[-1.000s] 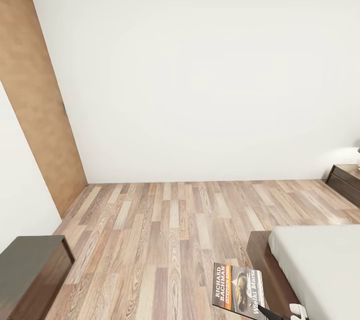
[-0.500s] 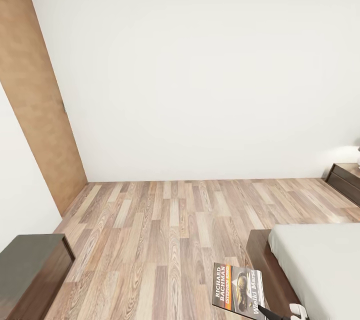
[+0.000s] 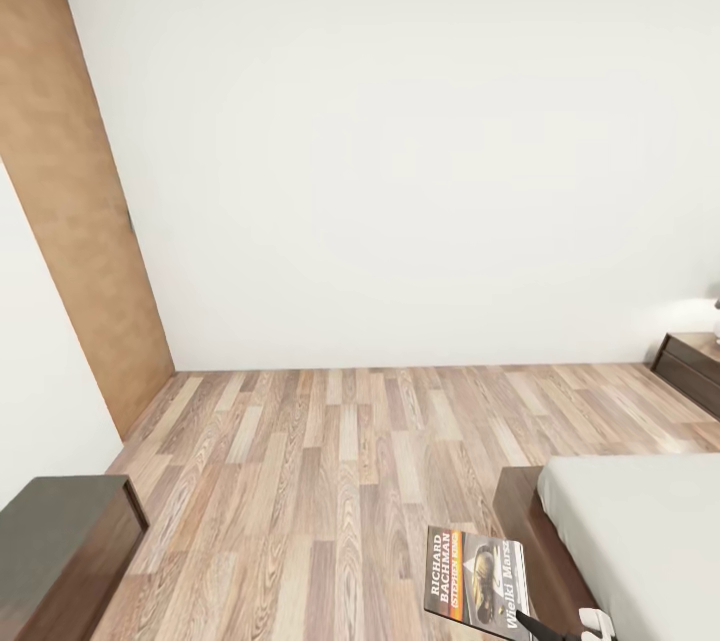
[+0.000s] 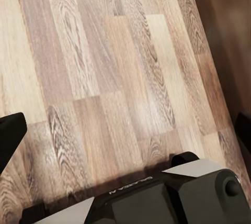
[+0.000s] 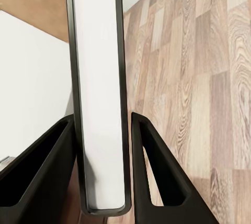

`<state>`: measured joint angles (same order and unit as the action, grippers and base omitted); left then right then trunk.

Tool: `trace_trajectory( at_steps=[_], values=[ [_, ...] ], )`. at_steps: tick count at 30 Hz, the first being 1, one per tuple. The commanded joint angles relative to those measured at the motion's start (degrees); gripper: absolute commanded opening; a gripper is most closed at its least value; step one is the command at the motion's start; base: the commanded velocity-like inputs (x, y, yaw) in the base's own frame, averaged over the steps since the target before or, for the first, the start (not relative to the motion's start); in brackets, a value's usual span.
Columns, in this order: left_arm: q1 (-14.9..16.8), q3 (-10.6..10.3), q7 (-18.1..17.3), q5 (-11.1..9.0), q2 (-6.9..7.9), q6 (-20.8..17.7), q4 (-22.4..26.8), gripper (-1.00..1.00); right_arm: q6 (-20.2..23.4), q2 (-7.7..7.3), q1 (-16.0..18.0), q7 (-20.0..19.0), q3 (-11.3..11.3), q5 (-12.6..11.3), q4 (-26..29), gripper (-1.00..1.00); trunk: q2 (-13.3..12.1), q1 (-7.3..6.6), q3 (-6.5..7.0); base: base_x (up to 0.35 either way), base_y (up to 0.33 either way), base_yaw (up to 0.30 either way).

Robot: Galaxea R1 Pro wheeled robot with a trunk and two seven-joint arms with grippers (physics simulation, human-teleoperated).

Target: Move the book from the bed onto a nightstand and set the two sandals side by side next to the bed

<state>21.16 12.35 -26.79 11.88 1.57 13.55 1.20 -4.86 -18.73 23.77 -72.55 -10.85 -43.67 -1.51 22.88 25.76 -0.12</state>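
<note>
Right wrist view: right claw (image 5: 102, 171) clenched on thin glossy book (image 5: 97, 77) w/ white page edge, over wood-plank floor (image 5: 209, 77).

A tall wooden door (image 3: 80, 211) stands far ahead-left of the right pincer, against a plain white wall (image 3: 420, 141). A dark low cabinet (image 3: 60, 546) sits off to that pincer's left on the floor.

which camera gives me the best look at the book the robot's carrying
The head view: the book shows its cover face-on, with author name, orange band and picture, low beside the bed. The right wrist view shows its white page edge clamped in the right gripper. The left wrist view shows floor.
</note>
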Motion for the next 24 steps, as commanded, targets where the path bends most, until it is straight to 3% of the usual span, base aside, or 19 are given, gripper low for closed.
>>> trace_trajectory(
  at_steps=[1,7,11,13,24],
  values=[
    [0.02,0.48,-0.11,0.60,0.01,0.25,-0.05,1.00,-0.51,0.01,0.06,-0.14,-0.49,-0.37,-0.16,-1.00,0.04,0.02,0.07,0.000,0.000,0.000],
    [0.02,0.48,-0.11,0.60,0.01,0.25,-0.05,1.00,-0.51,0.01,0.05,-0.14,-0.49,-0.02,-0.16,-1.00,0.04,0.02,0.38,0.000,0.000,0.000],
    [0.02,0.48,-0.12,0.60,0.01,0.25,-0.05,1.00,-0.51,0.01,0.07,-0.08,-0.49,5.99,-0.16,-1.00,0.04,0.02,0.39,0.000,0.000,0.000],
    [0.02,0.48,-0.13,0.60,0.01,0.25,-0.05,1.00,-0.51,0.01,0.06,-0.06,-0.49,7.48,-0.16,-1.00,0.04,0.02,0.39,0.000,0.000,0.000],
    [0.02,0.48,-0.11,0.60,0.01,0.25,-0.05,1.00,-0.51,0.01,0.05,-0.05,-0.49,8.50,-0.14,-1.00,0.04,0.02,0.39,0.000,0.000,0.082]
  ],
)
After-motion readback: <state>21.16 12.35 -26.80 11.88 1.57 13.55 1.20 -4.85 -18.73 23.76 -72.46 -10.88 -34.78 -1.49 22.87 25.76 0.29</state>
